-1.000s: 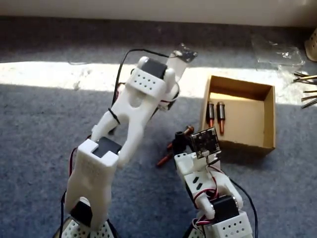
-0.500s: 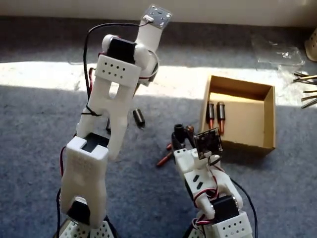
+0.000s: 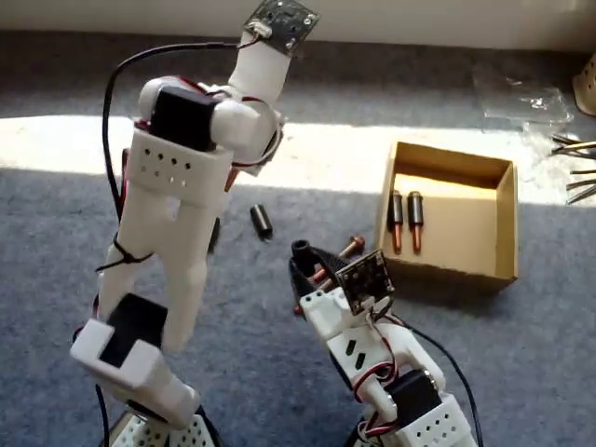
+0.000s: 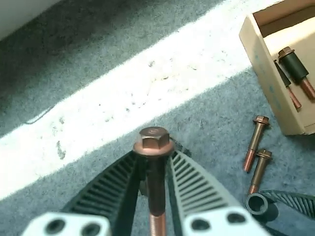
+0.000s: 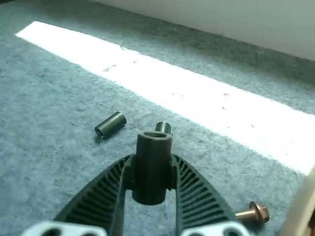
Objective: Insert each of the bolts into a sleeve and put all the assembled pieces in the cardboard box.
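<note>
**Both grippers loaded**

My left gripper (image 4: 155, 158) is clamped on a copper hex-head bolt (image 4: 154, 141), head outward. My right gripper (image 5: 151, 169) grips a matte black cylindrical sleeve (image 5: 153, 147), bore outward. Beyond, on grey pile carpet (image 5: 49, 98): two loose sleeves (image 5: 110, 125) in the right wrist view, two loose bolts (image 4: 256, 142) in the left. Farthest, the high view looks into the cardboard box (image 3: 504, 219): two assembled pieces (image 3: 405, 219) side by side.

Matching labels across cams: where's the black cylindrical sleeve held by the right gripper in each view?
High view: black cylindrical sleeve, upright, beside a loose copper bolt.
Left wrist view: sleeve with its open end showing, next to two loose copper bolts.
Right wrist view: sleeve clamped in the right gripper.
Shared landmark: sunlit carpet strip.
</note>
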Motion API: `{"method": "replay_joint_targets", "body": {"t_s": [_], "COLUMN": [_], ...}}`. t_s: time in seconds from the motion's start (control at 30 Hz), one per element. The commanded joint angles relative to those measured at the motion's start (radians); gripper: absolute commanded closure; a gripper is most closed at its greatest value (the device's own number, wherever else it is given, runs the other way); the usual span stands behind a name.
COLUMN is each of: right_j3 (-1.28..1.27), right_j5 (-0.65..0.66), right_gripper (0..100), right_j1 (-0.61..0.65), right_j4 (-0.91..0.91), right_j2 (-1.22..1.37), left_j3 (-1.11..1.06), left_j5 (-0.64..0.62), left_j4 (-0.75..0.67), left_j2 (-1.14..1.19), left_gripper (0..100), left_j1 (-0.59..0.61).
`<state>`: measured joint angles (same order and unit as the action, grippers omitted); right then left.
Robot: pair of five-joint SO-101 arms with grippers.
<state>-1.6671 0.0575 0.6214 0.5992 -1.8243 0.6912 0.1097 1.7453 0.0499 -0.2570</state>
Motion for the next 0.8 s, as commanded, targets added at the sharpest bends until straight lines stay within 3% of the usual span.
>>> {"method": "replay_joint_targets", "body": {"t_s": [0.0,0.23,0.53,0.77], "right_j3": [-0.108,-0.076,-0.050,-0.056], "right_j5": [-0.006,-0.006,-0.014,-0.009], "right_gripper": [99.4,99.4,99.4,99.4], "right_j1": [0.038,0.045,0.045,0.047], "right_j4": [-0.038,-0.105,-0.292,-0.300], "right_j2": [-0.013,-0.013,-0.013,-0.013], "left_j3": [-0.110,-0.481,-1.109,-1.392], "left_j5": [0.011,0.012,0.011,0.008], "left_j4": [0.002,-0.137,-0.552,-0.798], "left_j2": [-0.213,-0.562,-1.075,-1.333], "left_gripper": [99,99,99,99], "left_j1": [-0.005,-0.001,0.001,0.001]}}
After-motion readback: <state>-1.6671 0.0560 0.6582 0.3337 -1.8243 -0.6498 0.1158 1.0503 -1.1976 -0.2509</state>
